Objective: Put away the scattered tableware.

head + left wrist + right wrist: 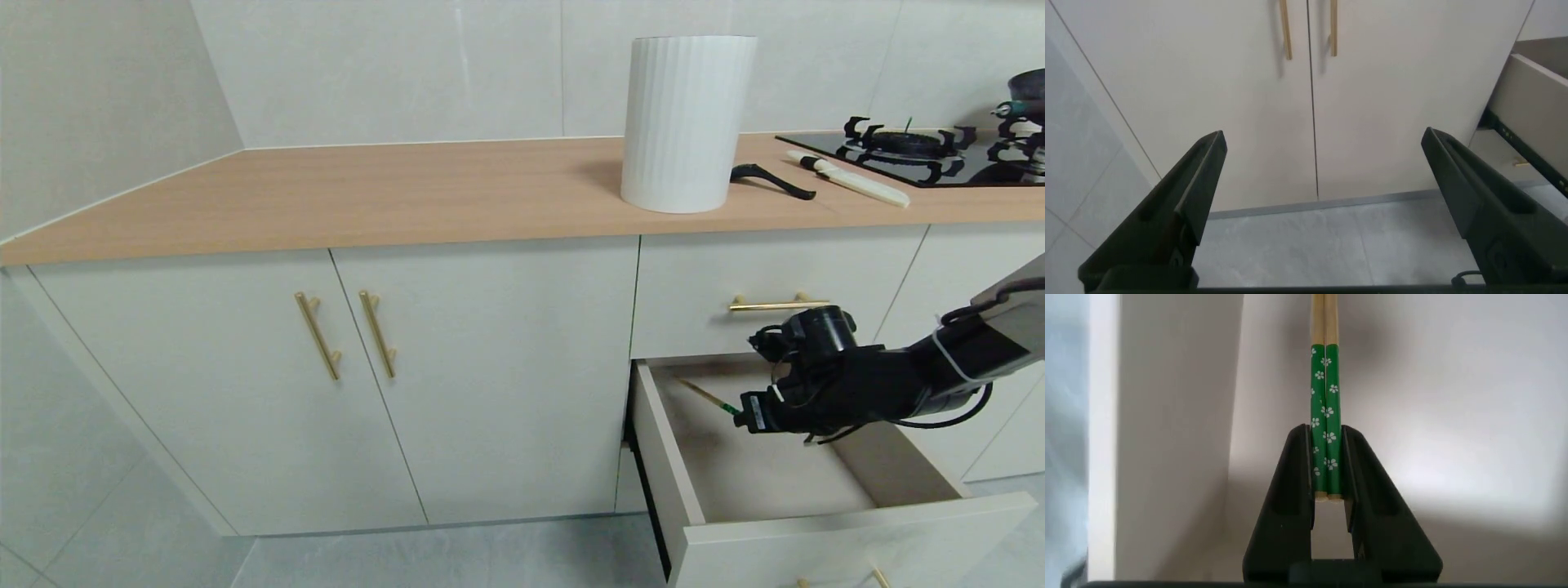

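A pair of wooden chopsticks [1324, 392] with green flowered ends is pinched between my right gripper's [1325, 469] fingers. In the head view this gripper [739, 416] hangs inside the open drawer [694, 506], with the chopsticks [704, 394] pointing toward the drawer's back left corner. My left gripper [1323, 212] is open and empty, low over the floor in front of the double cabinet doors [1310, 82]. On the counter lie a black-handled utensil [771, 180] and a cream-coloured knife [849, 178].
A tall white ribbed container [684, 122] stands on the wooden counter [367, 196]. A gas hob [922, 151] sits at the far right. A shut drawer with a brass handle [775, 305] is just above the open one. The pulled-out drawer front [857, 547] juts into the floor space.
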`<state>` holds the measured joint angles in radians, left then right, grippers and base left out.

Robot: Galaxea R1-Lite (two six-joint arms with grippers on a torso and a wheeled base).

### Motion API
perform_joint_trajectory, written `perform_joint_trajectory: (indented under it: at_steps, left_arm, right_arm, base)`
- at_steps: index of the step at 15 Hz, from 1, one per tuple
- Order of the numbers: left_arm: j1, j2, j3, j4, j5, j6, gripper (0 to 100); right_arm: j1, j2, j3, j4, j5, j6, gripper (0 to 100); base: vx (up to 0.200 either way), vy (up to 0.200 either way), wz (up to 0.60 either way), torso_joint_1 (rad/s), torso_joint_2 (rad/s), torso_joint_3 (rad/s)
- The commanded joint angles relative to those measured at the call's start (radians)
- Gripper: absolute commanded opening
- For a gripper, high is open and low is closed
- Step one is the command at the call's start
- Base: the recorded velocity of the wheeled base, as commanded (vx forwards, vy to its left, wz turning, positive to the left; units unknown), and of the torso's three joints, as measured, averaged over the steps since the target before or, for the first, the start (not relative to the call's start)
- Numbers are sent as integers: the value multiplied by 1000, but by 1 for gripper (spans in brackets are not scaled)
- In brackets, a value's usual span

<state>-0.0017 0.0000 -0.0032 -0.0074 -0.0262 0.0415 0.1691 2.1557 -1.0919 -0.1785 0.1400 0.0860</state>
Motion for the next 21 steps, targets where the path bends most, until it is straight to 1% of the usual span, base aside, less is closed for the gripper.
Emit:
perform_joint_trajectory:
  at_steps: [1, 3, 4, 7, 10, 15, 16, 21]
  left_arm:
    - [0, 0, 0, 0, 0, 0, 100]
    - [0, 0, 0, 0, 0, 0, 100]
    - [0, 0, 0, 0, 0, 0, 100]
    - [0, 0, 0, 0, 0, 0, 100]
    - [0, 0, 0, 0, 0, 0, 100]
    - [0, 0, 0, 0, 0, 0, 100]
    - [0, 0, 0, 0, 0, 0, 100]
    - [0, 0, 0, 0, 0, 0, 100]
  right_arm:
    - [27, 69, -3, -32, -28, 9, 0]
    - [56, 133, -5, -91, -117, 47, 0]
    - [70, 157, -2, -130, -143, 61, 0]
    - [73, 207, -19, -150, -155, 63, 0]
    - [73, 246, -36, -150, -211, 63, 0]
    - [70, 243, -34, -150, -211, 64, 0]
    - [70, 242, -34, -150, -212, 64, 100]
    - [70, 225, -25, -150, -209, 64, 100]
  base:
    - [0, 0, 0, 0, 0, 0]
    - [0, 0, 0, 0, 0, 0]
    - [0, 0, 0, 0, 0, 0]
    - [0, 0, 0, 0, 0, 0]
    - [0, 0, 0, 0, 0, 0]
    - [0, 0, 0, 0, 0, 0]
    - [0, 0, 0, 0, 0, 0]
    - [0, 0, 0, 0, 0, 0]
